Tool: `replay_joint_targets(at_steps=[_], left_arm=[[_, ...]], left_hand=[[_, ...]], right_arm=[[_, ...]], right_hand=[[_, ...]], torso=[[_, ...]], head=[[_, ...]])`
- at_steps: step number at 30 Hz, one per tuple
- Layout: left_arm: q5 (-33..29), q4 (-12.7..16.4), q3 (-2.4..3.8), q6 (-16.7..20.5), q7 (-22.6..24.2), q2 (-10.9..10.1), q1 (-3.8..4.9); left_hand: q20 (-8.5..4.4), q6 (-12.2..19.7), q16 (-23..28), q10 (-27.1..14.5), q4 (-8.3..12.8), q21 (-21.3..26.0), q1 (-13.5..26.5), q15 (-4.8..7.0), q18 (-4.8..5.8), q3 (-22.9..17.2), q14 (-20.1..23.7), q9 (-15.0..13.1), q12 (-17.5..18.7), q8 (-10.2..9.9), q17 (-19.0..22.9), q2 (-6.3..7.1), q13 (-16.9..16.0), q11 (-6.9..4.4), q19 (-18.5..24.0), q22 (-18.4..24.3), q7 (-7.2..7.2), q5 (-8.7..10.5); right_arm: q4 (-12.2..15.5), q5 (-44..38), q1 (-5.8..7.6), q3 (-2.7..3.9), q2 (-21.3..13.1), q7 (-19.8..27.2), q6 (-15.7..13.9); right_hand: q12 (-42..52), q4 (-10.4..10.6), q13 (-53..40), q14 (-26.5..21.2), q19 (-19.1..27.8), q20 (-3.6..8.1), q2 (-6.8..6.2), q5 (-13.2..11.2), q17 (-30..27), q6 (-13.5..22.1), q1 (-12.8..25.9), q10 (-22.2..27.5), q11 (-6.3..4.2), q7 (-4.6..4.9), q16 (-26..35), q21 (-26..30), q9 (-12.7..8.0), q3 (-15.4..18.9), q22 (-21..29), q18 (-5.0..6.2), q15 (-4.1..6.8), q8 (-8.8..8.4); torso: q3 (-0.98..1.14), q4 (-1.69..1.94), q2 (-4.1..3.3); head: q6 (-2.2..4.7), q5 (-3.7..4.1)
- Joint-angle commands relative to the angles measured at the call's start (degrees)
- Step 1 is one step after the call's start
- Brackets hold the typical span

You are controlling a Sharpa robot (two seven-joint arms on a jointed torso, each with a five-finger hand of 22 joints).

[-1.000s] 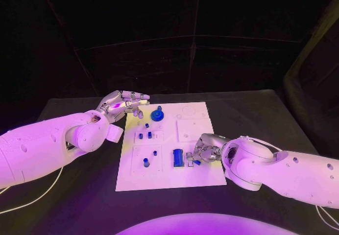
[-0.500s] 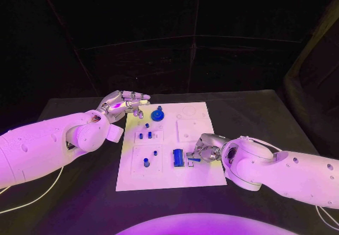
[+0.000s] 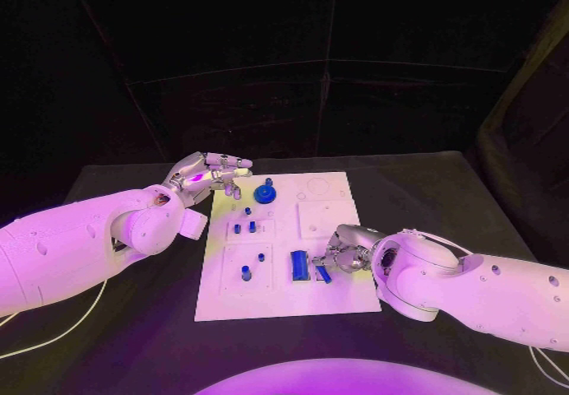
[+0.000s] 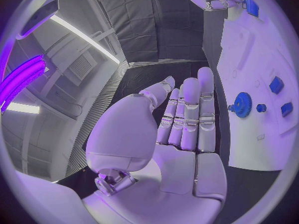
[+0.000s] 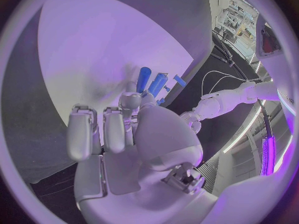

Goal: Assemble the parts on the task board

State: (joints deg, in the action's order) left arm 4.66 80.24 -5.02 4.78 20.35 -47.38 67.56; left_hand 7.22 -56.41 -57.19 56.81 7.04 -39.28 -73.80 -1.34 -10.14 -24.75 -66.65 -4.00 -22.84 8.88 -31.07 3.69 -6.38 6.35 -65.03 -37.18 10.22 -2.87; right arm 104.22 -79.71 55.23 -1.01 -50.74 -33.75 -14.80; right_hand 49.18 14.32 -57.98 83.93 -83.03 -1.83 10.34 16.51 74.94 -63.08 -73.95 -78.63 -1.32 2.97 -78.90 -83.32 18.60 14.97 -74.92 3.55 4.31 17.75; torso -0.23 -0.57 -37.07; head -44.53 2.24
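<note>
Right hand (image 3: 344,249) over board's near right part, fingers pinching small blue piece (image 3: 322,271); piece now tipped lower, closer to long blue block (image 3: 298,264) than half a second back. Looks like placement step under way, piece not yet seated. Left hand (image 3: 211,173) holds nothing, fingers apart, unmoved at white board's (image 3: 284,304) far left corner beside blue gear (image 3: 265,194). Small pegs (image 3: 243,228) stand mid-board.

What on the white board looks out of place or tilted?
The small blue piece at the right hand is tilted. The blue parts sit on the task board, and the right hand holds a small blue piece over it.
</note>
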Motion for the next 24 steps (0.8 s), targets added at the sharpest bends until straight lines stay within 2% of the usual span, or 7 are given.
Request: replay_joint_targets(at_steps=[1,5,16,19,24], left_arm=[[-0.2,0.1,0.05,-0.7,0.0,0.0,0.08],[-0.2,0.1,0.05,-0.7,-0.1,0.0,0.08],[-0.2,0.1,0.05,-0.8,-0.3,-0.1,0.08],[-0.2,0.1,0.05,-0.8,-0.3,-0.1,0.08],[-0.2,0.1,0.04,-0.8,-0.4,-0.1,0.08]], left_hand=[[-0.09,0.2,0.3,-0.4,-0.1,0.3,0.0,-0.13,-0.32,0.3,0.3,0.1,-0.2,0.3,0.1,-0.44,0.0,-0.09,0.4,0.1,0.01,0.03],[-0.09,0.2,0.3,-0.4,-0.1,0.3,0.0,-0.13,-0.32,0.3,0.3,0.1,-0.2,0.3,0.1,-0.44,0.0,-0.09,0.4,0.1,0.01,0.03],[-0.09,0.2,0.3,-0.4,-0.1,0.3,0.0,-0.13,-0.32,0.3,0.3,0.1,-0.2,0.3,0.1,-0.44,0.0,-0.09,0.4,0.1,0.01,0.03],[-0.07,0.3,0.3,-0.5,-0.1,0.4,0.0,-0.15,-0.32,0.3,0.4,0.1,-0.2,0.3,0.1,-0.52,0.0,-0.06,0.4,0.1,0.04,0.03],[-0.07,0.3,0.3,-0.5,-0.1,0.4,0.0,-0.15,-0.32,0.3,0.4,0.1,-0.2,0.3,0.1,-0.52,0.0,-0.06,0.4,0.1,0.04,0.03]], right_arm=[[0.1,-0.1,0.07,0.01,0.1,0.4,0.6],[0.1,-0.1,0.07,0.01,0.2,0.4,0.8],[0.2,-0.4,0.07,0.01,0.0,0.3,0.3],[0.5,-0.5,0.07,0.01,-0.4,0.6,-0.2],[1.4,-0.4,0.07,0.02,-1.6,2.3,-0.6]], right_hand=[[-0.4,0.4,0.0,3.4,-0.2,0.11,-1.23,0.8,1.0,-0.5,0.5,-0.5,0.08,0.0,-0.1,-0.2,-0.1,0.9,-4.5,-0.9,0.48,-0.35],[-0.6,0.8,-0.1,3.4,-0.2,0.09,-1.96,1.2,1.0,-0.6,1.1,-0.6,0.1,0.02,-0.1,-0.2,-0.1,1.6,-4.6,-0.9,0.46,-0.47],[-1.1,1.9,0.0,3.3,0.0,0.06,-2.14,0.5,0.8,-0.7,2.1,-0.5,0.12,0.04,0.1,-0.1,-0.1,2.4,-4.4,-0.85,0.44,-0.63],[-1.6,2.3,0.2,3.2,0.2,0.02,-2.47,-1.0,0.6,-0.7,3.2,-0.4,0.18,0.09,0.4,0.1,-0.1,3.3,-4.1,-0.78,0.38,-0.76],[-2.3,2.2,0.3,3.2,0.4,-0.05,-3.87,-5.2,0.2,-0.6,5.4,-0.2,0.27,0.17,0.8,0.4,-0.1,5.2,-3.8,-0.69,0.31,-0.91]], torso=[[-0.01,-0.05,-0.02],[-0.02,-0.02,-0.02],[0.03,-0.09,-0.02],[0.06,-0.12,-0.02],[0.08,-0.12,-0.01]], head=[[-0.01,-0.03],[-0.02,-0.07],[0.01,-0.14],[0.05,-0.07],[0.13,-0.02]])
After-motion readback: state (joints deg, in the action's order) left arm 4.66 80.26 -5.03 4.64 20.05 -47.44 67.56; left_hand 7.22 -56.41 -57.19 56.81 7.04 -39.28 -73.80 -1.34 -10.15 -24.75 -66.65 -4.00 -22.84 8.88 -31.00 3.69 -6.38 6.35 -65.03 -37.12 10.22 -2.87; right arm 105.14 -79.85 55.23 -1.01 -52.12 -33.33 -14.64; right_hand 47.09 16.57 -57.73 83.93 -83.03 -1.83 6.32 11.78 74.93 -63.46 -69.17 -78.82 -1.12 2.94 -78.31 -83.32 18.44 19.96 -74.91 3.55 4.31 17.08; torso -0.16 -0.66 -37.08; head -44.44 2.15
